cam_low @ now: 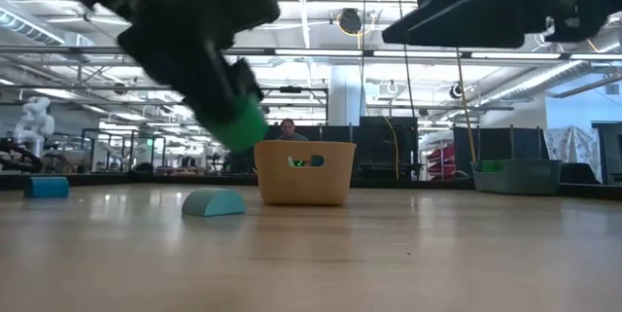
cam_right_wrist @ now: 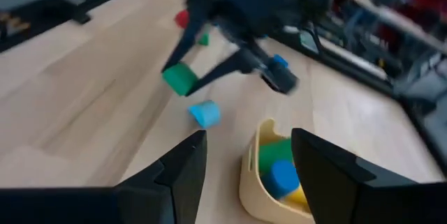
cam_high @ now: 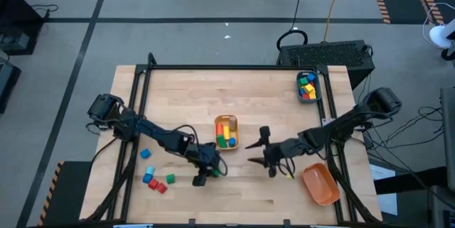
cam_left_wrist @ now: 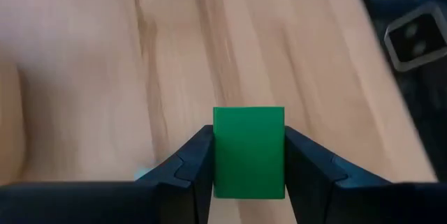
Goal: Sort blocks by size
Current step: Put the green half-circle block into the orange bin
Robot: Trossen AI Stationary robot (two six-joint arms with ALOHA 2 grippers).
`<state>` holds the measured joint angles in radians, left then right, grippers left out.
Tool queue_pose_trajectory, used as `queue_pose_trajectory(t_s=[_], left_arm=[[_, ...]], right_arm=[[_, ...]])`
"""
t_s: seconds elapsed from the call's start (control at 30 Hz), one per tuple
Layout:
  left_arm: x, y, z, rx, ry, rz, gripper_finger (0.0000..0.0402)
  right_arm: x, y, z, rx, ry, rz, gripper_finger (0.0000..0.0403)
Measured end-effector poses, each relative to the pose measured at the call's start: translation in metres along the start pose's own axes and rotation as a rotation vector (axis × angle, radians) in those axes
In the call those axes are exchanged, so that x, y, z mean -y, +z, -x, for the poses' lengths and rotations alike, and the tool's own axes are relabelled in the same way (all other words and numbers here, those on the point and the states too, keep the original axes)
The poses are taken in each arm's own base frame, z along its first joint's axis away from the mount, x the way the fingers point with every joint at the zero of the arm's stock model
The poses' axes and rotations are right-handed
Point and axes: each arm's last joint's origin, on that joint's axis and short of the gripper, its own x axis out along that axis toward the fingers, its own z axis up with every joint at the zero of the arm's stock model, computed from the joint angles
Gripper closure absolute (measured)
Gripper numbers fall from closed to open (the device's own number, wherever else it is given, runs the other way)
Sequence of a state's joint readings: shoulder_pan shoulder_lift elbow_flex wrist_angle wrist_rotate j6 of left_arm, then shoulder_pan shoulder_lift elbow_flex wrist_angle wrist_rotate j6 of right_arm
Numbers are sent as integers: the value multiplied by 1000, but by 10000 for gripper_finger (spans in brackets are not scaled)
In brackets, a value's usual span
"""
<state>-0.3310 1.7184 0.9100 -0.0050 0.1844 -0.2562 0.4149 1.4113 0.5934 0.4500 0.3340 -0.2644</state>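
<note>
My left gripper (cam_high: pixel 202 178) is shut on a green block (cam_left_wrist: pixel 248 152) near the table's front middle, and the low view shows that block (cam_low: pixel 243 122) up in the air. A cyan block (cam_low: pixel 214 202) lies on the table just below it. My right gripper (cam_right_wrist: pixel 248 140) hangs open and empty over the table, right of the yellow bin (cam_high: pixel 226 132), which holds several blocks. A few loose blocks, red, blue and green (cam_high: pixel 158 180), lie at the front left. My left gripper pinches the green block by two opposite flat sides (cam_left_wrist: pixel 218 147) between its two fingers. The fingers slant down toward the table from the left. The block is lifted clear of the table, above the cyan block.
A teal bin (cam_high: pixel 308 86) with several blocks stands at the far right corner. An orange bin (cam_high: pixel 320 183) sits at the front right. Bare wood lies along the far side and the front middle of the table.
</note>
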Motion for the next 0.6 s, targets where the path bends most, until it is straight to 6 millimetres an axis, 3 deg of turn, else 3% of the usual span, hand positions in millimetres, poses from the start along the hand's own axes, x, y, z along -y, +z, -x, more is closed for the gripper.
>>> queue_pose_trajectory(t_s=[0.4,0.6], left_arm=[[-16,53,19,148,-44,57,266],[-24,63,25,171,-62,70,266]], right_arm=[[-20,12,-21,88,11,235,206],[-23,27,-38,34,32,333,206]])
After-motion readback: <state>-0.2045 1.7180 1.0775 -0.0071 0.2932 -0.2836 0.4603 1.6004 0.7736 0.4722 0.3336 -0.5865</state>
